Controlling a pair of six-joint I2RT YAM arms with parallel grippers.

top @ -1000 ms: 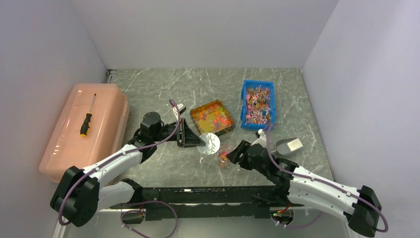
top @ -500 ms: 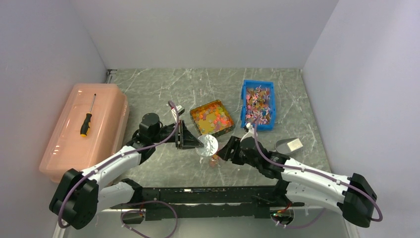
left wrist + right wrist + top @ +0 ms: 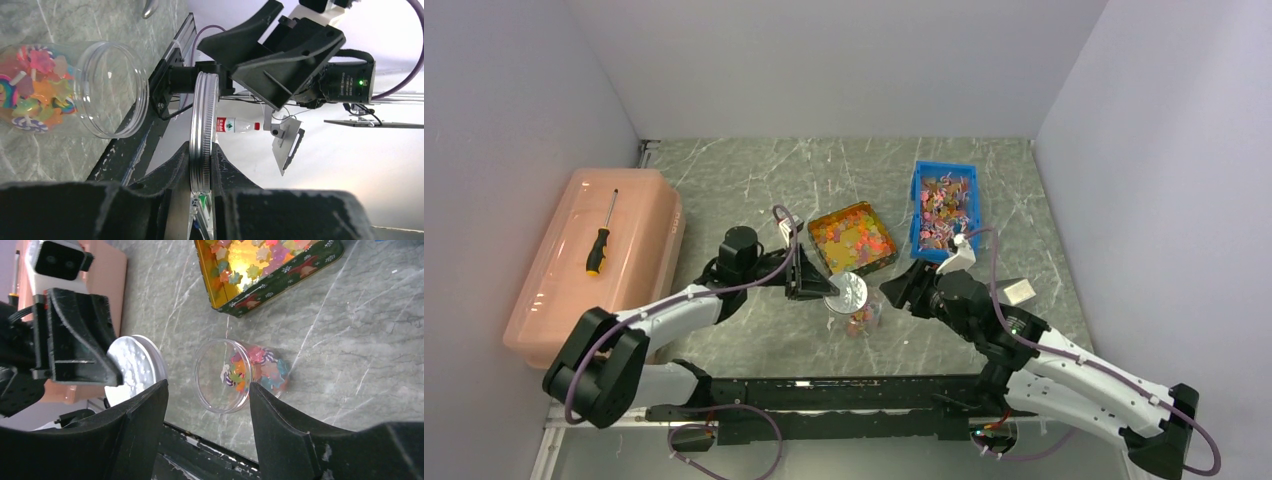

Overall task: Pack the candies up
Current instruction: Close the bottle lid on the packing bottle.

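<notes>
Closing stage of the packing, by judgement. On the table [image 3: 724, 180], a bin [image 3: 916, 212] and a tin [image 3: 280, 286] of loose sweets are shown behind the work area.

The right gripper [image 3: 207, 386] is held with its fingers wide apart and nothing between them. The left gripper [image 3: 202, 150] is clamped on the lid.

The jar [image 3: 235, 374] is stood upright on the table in front of the tin, with its open mouth turned upwards. In the right wrist view it is framed between the two fingers but lies beyond their tips, and no contact is seen.

The lid [image 3: 200, 130] is gripped at its edge and held just beside the jar mouth, apart from it and not square to it.

The candies [image 3: 30, 95] already packed are gathered at the closed end of the jar.

The next move is judged to require the jar to be grasped and steadied by the right fingers. The lid would then be squared to the mouth and seated without the contents being spilled.
</notes>
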